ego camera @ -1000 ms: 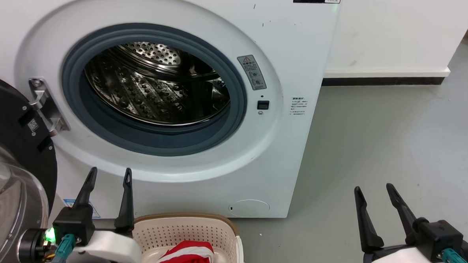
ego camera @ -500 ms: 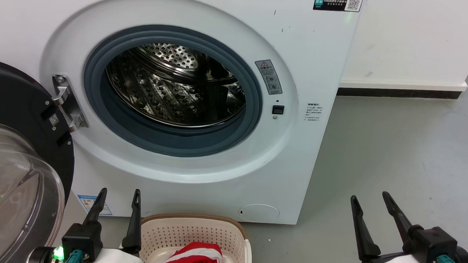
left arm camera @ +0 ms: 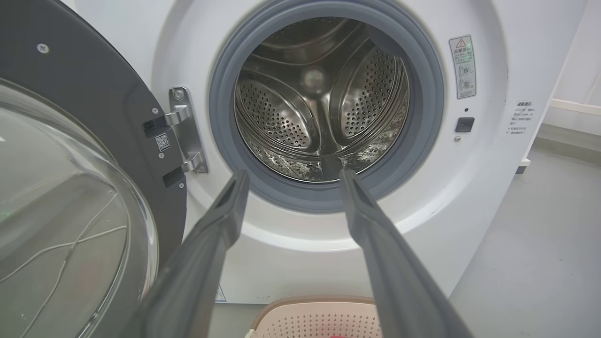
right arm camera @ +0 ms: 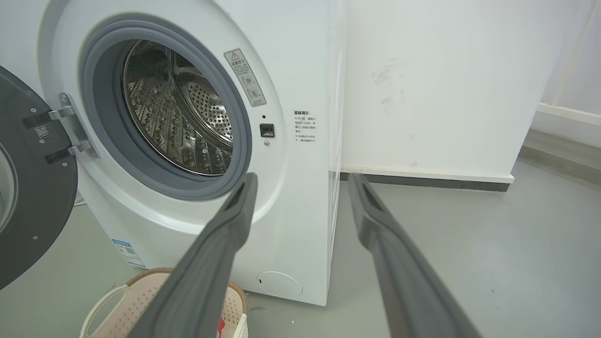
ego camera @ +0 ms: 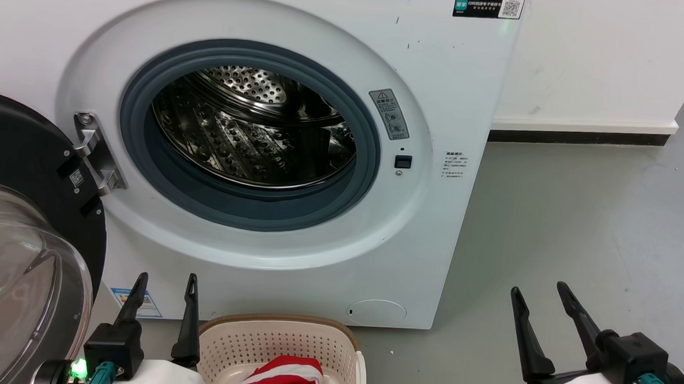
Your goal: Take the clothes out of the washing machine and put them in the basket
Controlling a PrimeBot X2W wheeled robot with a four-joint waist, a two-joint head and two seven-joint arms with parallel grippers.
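Cream basket sits just below washing machine porthole, presumably for a short drop, clothes inside; left gripper, right gripper both splayed, empty-handed

One washing machine, one door, one basket — one red garment

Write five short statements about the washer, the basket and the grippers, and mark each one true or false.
1. The washing machine has its door shut. False: the door stands swung open on its hinge.
2. Red clothes lie in the basket. True.
3. The left gripper holds a garment. False: it is open and empty.
4. The visible part of the drum holds no clothes. True.
5. The right gripper is open. True.
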